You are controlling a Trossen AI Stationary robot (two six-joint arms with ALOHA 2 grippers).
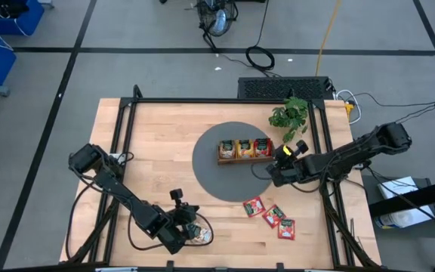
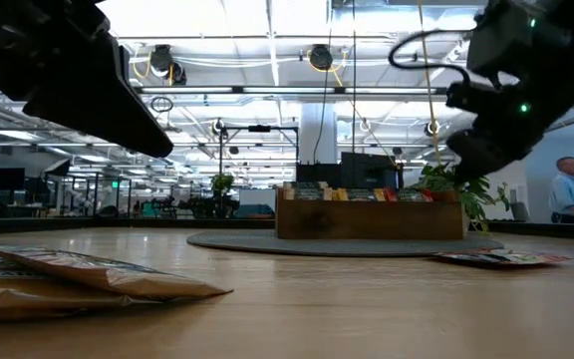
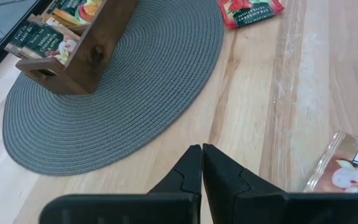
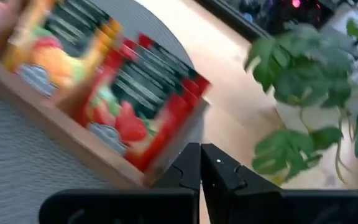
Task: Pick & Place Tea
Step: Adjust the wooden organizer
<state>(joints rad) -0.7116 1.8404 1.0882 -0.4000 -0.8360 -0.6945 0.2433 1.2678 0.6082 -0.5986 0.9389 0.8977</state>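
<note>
The wooden tray (image 1: 244,159) stands on a round grey mat (image 1: 214,177), with tea sachets upright in its compartments: red ones (image 4: 148,106) at the right end, orange ones (image 4: 48,50) beside them. Three red sachets (image 1: 273,215) lie flat on the table near the front right. Tan sachets (image 1: 200,235) lie at the front left, one showing in the left wrist view (image 3: 347,168). My left gripper (image 3: 202,155) is shut over bare wood beside them. My right gripper (image 4: 201,155) is shut and hangs just off the tray's right end, above the table (image 2: 481,150).
A green leafy plant (image 1: 291,113) stands behind the tray's right end, close to my right arm. Black frame rails run along the table's left and right sides (image 1: 123,128). Bare wood lies between the mat and the front edge.
</note>
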